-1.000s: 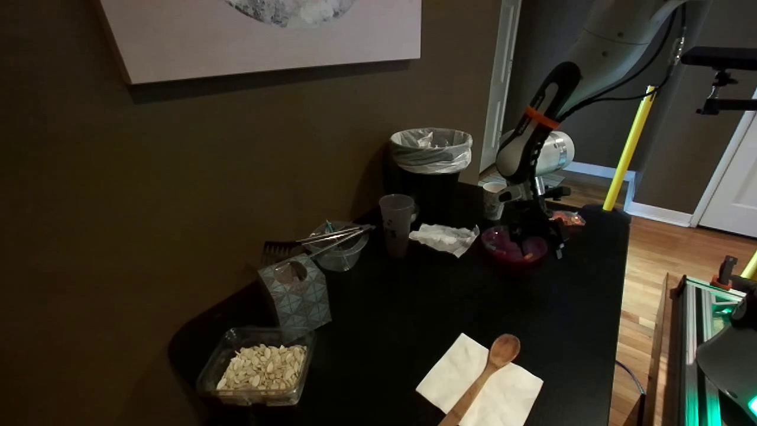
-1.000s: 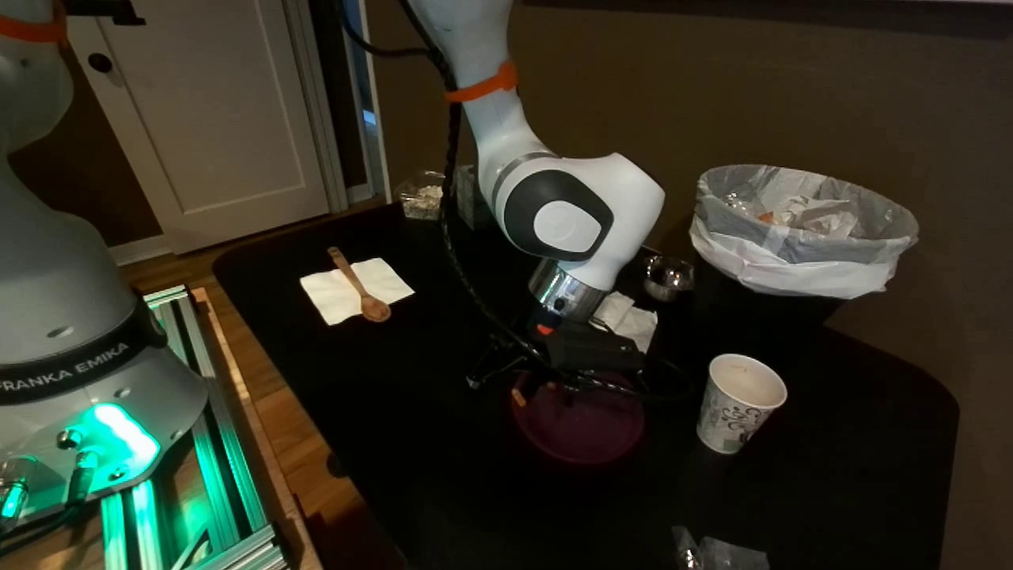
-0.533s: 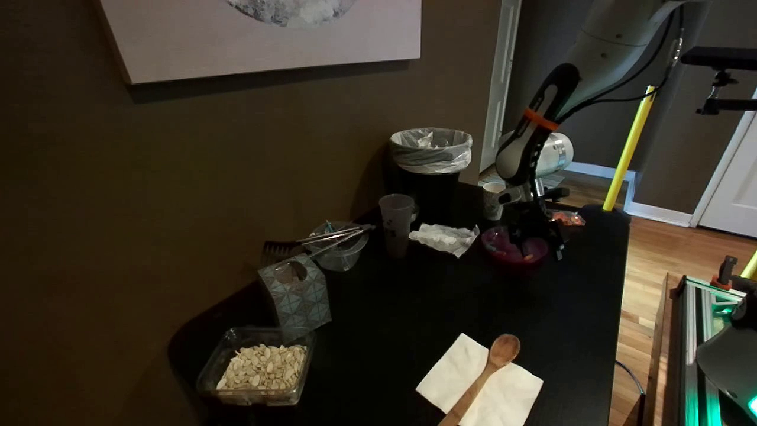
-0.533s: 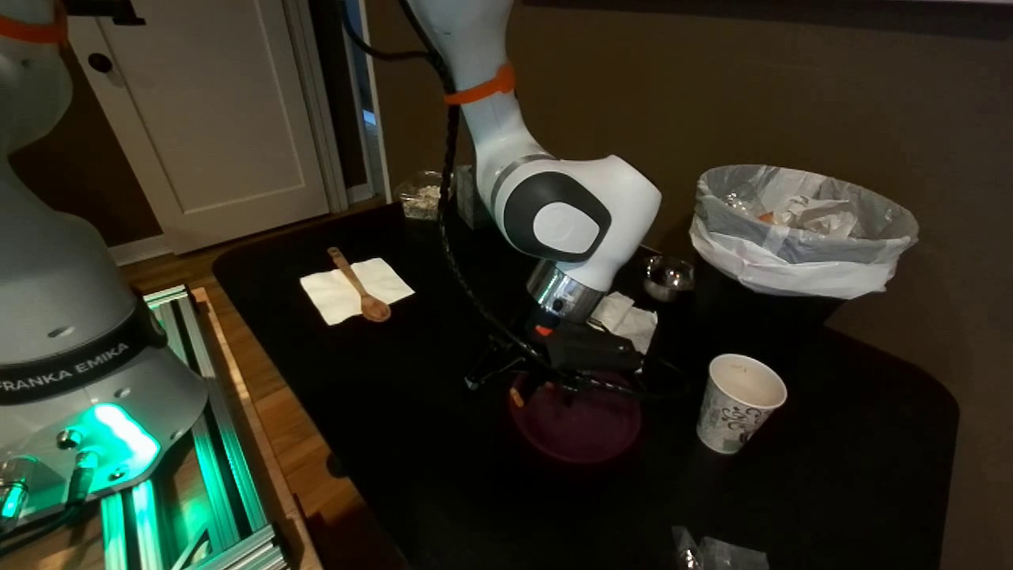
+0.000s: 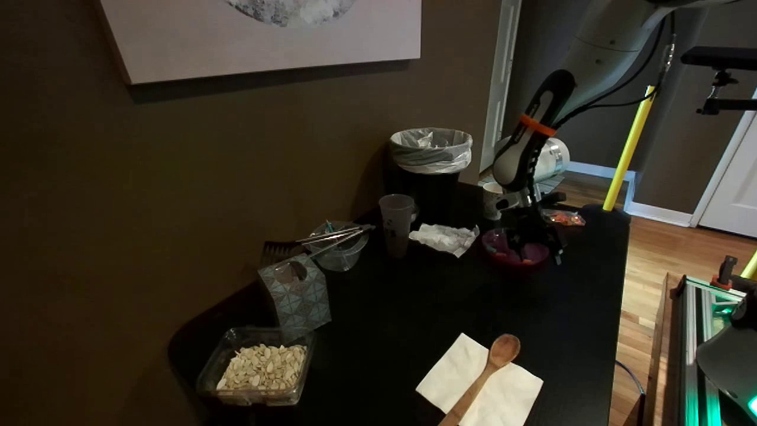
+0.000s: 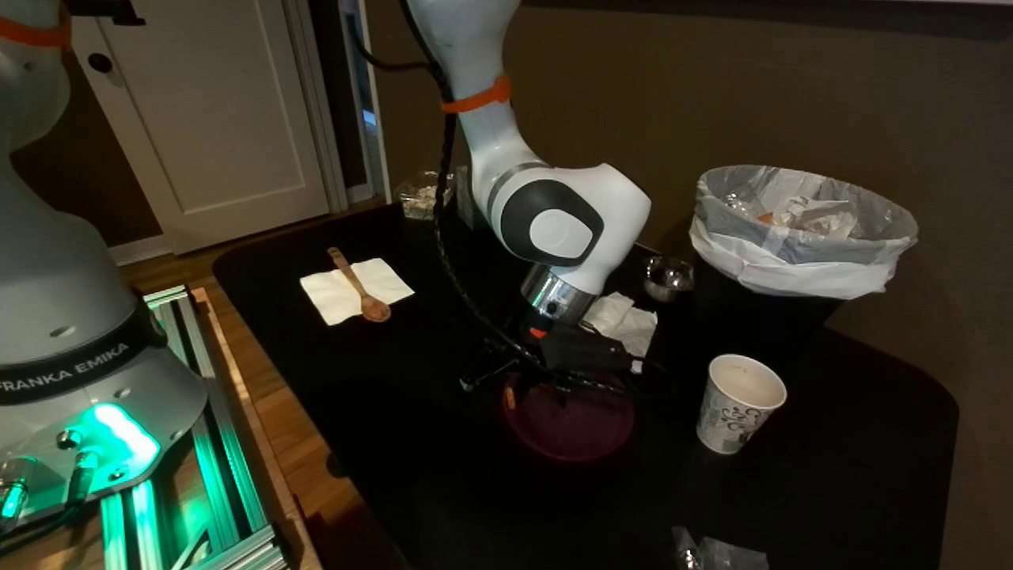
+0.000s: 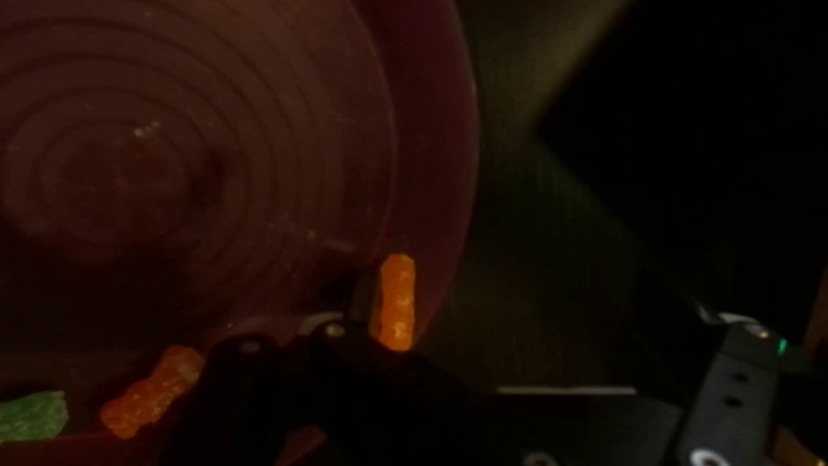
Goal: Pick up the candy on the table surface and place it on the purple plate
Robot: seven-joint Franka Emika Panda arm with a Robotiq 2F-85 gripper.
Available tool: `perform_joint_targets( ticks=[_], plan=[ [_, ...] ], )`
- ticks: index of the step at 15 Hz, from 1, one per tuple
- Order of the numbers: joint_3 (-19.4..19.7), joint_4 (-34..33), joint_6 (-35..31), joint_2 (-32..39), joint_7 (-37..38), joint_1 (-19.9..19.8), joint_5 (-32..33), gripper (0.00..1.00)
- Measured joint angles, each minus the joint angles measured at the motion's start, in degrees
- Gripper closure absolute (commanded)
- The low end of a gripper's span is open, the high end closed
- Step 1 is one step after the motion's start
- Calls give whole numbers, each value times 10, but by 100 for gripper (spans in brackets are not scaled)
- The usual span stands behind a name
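The purple plate [image 6: 574,435] stands on the black table under my gripper [image 6: 513,381]. It also shows in an exterior view [image 5: 497,244] and fills the left of the wrist view [image 7: 291,162]. An orange candy [image 7: 397,304] lies inside the plate against its wall, right beside my left finger; whether they touch I cannot tell. It also shows in both exterior views [image 5: 526,260] [image 6: 510,397]. A red-orange candy [image 7: 152,391] and a green candy [image 7: 32,416] lie in the plate too. My gripper [image 7: 540,304] is open, one finger inside the plate, the other outside its rim.
A paper cup [image 6: 741,404] stands near the plate, with a lined trash bin [image 6: 799,261] behind. Crumpled paper [image 5: 445,238] and a clear bag of orange pieces [image 5: 566,218] lie nearby. A wooden spoon [image 5: 502,350] rests on a napkin [image 5: 508,396].
The arm has moved slightly. The plate, with the orange candy in it, has shifted a little along with the gripper. The gripper stays open.
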State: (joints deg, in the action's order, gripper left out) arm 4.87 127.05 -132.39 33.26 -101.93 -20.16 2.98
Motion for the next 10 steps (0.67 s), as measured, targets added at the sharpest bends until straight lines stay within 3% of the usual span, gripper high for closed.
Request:
perform_joint_targets(
  ticks=[10],
  plan=[
    [-23, -7, -51, -1, -11, -16, -56, 0]
  ],
)
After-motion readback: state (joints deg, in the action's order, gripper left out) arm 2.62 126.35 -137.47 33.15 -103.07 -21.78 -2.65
